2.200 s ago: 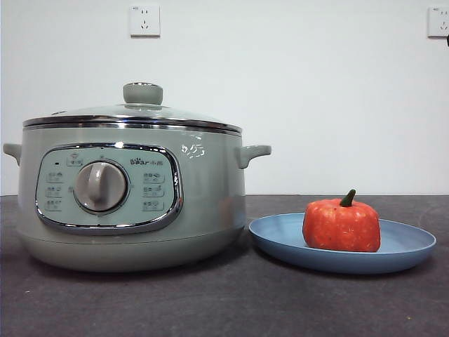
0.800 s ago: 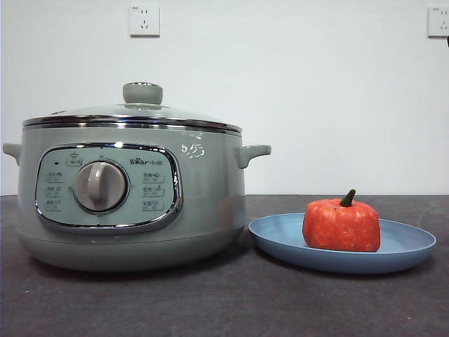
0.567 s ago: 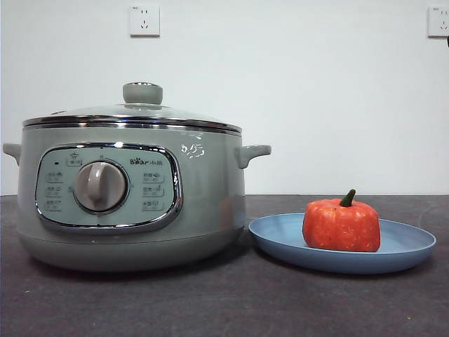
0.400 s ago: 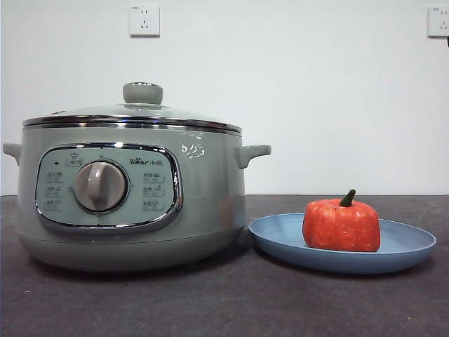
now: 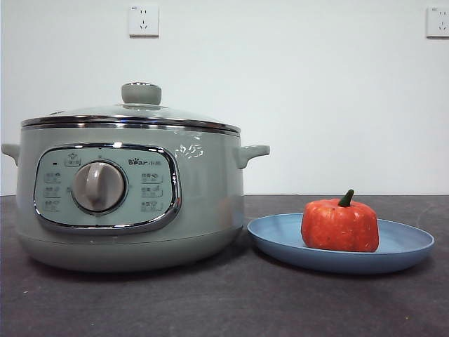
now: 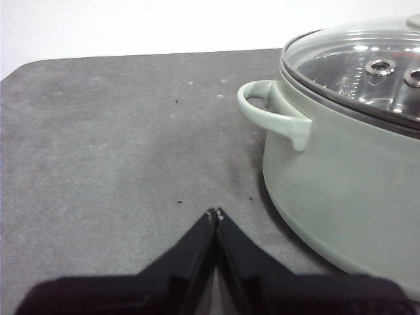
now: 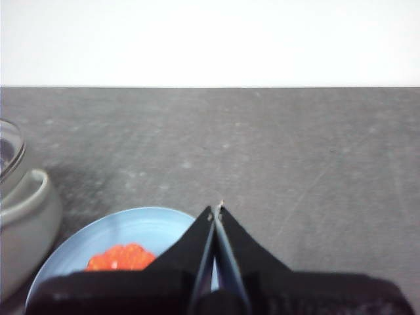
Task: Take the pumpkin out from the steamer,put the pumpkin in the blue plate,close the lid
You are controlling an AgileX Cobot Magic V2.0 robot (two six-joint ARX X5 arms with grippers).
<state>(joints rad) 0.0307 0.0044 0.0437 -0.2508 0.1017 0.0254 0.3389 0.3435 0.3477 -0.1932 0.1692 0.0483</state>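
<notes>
We count one pumpkin (image 5: 339,225), one blue plate (image 5: 403,247), one steamer (image 5: 203,203) and one lid (image 5: 133,114). We also see two white wall sockets, one (image 5: 143,20) high above the steamer and one (image 5: 437,21) at the top corner of the front view.

The pumpkin sits on the blue plate, touching it. It stands upright, wider than it is tall. Its short green stem (image 5: 346,199) points up and leans a bit away from the steamer. In the right wrist view we see only the orange top of the pumpkin (image 7: 126,257) on the plate (image 7: 147,226).

The blue plate lies flat on the dark table (image 5: 224,302), just beside the steamer. We cannot tell if the two touch.

The lid is on the steamer, and its steel rim sits level all the way round. Its little green knob (image 5: 141,93) points straight up. The grey dial (image 5: 99,187) faces the front camera.

The left gripper (image 6: 214,213) has its two jaws pressed together and holds nothing. It hangs over the bare table (image 6: 118,144) near the steamer's side handle (image 6: 272,113).

The right gripper (image 7: 215,210) has its jaws together too, with nothing between them. It hangs above the plate's edge.
</notes>
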